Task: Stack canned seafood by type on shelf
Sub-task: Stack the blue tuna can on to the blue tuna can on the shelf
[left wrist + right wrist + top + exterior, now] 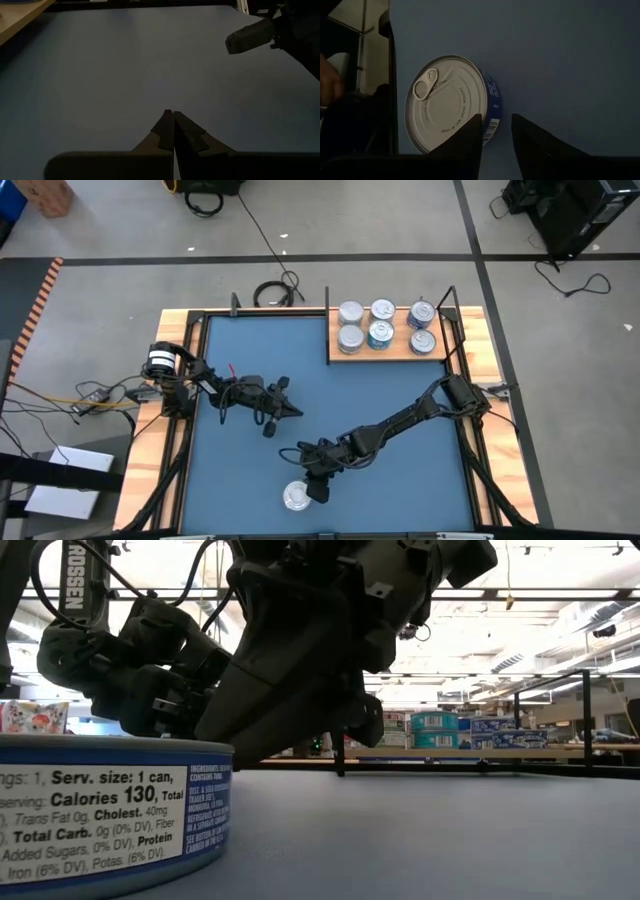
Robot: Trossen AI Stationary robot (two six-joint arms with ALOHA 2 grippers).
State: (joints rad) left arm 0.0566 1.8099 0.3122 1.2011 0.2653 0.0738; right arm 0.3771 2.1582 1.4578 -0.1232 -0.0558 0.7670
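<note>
Fingers together, the left gripper (296, 412) waited over the blue mat (400, 390) at mid-table. Nearer the front edge, the right gripper (318, 492) hung just beside a lone tin (296, 497), its jaws apart and clamping nothing (one finger overlapped the tin's rim in the wrist view). More than six tins stood on the shelf (390, 356) at the far right. Judged step: pickup; next, straddle the tin and close.
</note>
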